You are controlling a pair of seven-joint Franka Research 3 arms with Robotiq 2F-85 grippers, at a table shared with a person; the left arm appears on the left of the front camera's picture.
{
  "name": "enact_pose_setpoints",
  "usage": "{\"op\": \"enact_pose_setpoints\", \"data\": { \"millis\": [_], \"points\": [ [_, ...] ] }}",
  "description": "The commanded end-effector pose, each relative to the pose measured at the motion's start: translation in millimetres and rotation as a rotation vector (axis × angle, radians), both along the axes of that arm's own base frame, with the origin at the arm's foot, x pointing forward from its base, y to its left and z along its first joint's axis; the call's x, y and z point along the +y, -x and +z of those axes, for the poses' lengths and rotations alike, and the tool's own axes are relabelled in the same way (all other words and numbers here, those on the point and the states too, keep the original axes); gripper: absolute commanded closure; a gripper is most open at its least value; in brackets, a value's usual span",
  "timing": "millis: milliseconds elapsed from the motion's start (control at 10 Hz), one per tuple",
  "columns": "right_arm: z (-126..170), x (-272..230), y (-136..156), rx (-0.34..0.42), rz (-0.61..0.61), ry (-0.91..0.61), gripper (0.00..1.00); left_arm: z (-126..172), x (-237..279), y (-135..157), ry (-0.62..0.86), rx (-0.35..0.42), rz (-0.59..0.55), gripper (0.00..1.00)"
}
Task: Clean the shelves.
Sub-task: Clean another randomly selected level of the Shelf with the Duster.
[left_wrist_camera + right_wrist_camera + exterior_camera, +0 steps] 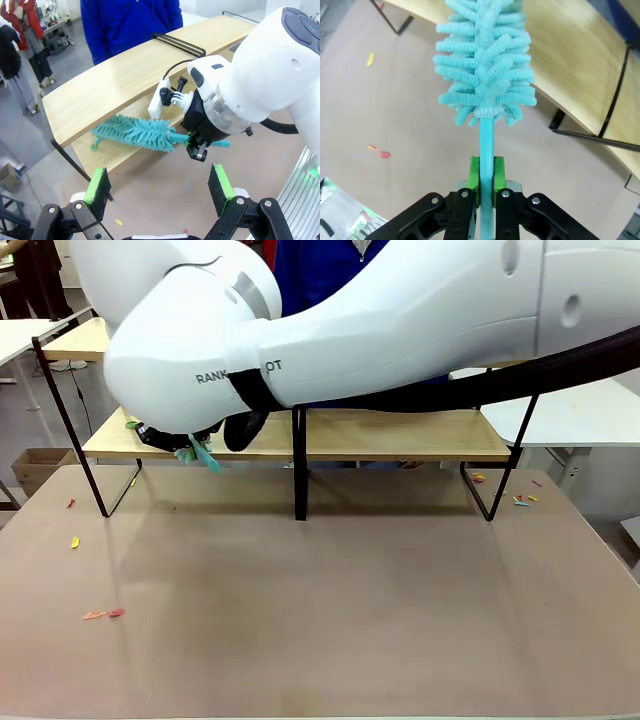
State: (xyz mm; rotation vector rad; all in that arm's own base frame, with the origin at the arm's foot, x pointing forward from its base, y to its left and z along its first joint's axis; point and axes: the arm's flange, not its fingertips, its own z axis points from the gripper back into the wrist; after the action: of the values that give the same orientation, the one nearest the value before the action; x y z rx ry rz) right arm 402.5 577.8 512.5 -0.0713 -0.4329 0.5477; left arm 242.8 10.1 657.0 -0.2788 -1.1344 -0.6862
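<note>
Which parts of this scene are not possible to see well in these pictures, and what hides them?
- Front view: the white right arm covers most of the upper pale wooden shelf board and its own right gripper.
- Front view: the small coloured scraps on the brown table are too small to identify.
- Right wrist view: the tip of the fluffy turquoise duster is cut off by the top edge.
- Left wrist view: the open left gripper is cut off below.

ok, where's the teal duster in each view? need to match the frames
Front: the duster peeks out teal under the right arm's wrist, left of centre, at the lower shelf's front edge.
Left wrist: centre, lying along the lower shelf.
Right wrist: top centre, handle running down into the shut jaws.
Shared landmark: the shelves, pale boards in black frame.
</note>
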Motion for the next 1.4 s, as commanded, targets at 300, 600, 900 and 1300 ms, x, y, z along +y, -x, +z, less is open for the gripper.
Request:
{"op": "enact_pose_setpoints", "data": {
  "millis": [300,600,900,1300],
  "points": [
    [20,60,-9,-0.013,0.174,0.065,0.88,-1,0,-1,0.004,0.002,-0.001,0.0],
    [21,69,-9,0.095,0.385,-0.086,0.88,-1,0,-1,0.004,0.002,-0.001,0.0],
    [30,42,-14,0.051,0.325,-0.166,0.88,-1,0,-1,0.004,0.002,-0.001,0.0],
    [31,8,-16,0.064,0.264,-0.19,0.88,-1,0,-1,0.004,0.002,-0.001,0.0]
  ]
}}
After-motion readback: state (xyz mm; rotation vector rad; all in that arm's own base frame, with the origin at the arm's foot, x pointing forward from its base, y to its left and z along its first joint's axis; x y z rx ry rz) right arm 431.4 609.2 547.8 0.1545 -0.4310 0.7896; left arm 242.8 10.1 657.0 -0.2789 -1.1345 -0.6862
